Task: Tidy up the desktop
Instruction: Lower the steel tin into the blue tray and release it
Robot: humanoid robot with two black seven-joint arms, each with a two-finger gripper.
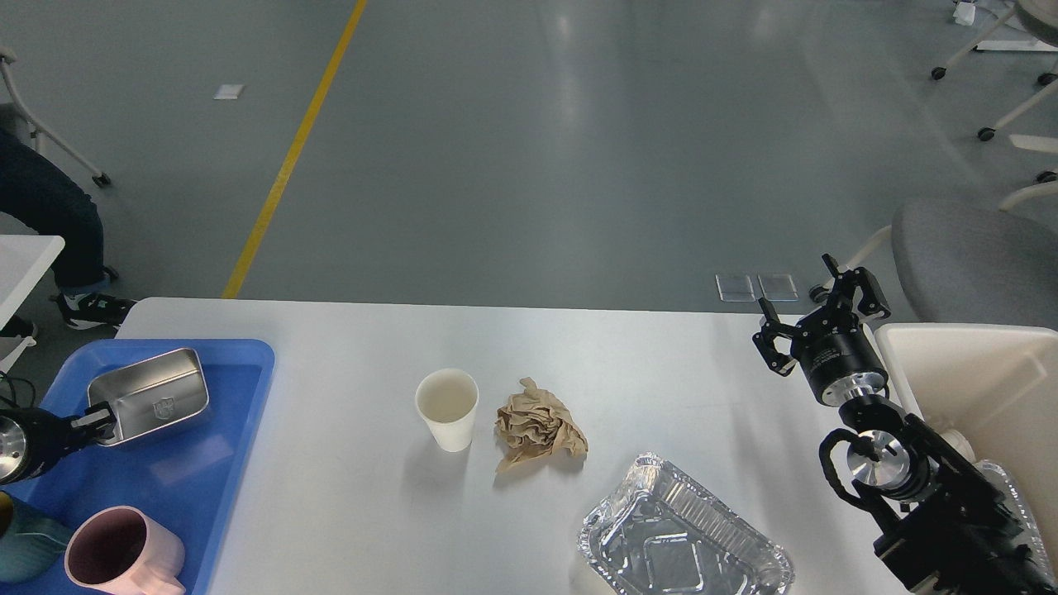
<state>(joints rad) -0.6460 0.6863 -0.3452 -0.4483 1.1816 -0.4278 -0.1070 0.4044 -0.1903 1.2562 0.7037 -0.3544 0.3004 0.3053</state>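
The white desktop (347,529) carries a white paper cup (447,409), a crumpled brown paper ball (539,432) beside it and an empty foil tray (682,541) near the front edge. At the far left my left gripper (101,419) is shut on the near rim of a steel box (150,395), which hangs low over the blue tray (186,471). Over the desktop's right end my right gripper (817,314) stands open and empty, next to the beige bin.
A pink mug (124,552) and a dark teal cup (23,547) sit in the blue tray's near end. The beige bin (963,364) stands at the right with foil inside. A grey chair (971,256) is behind it.
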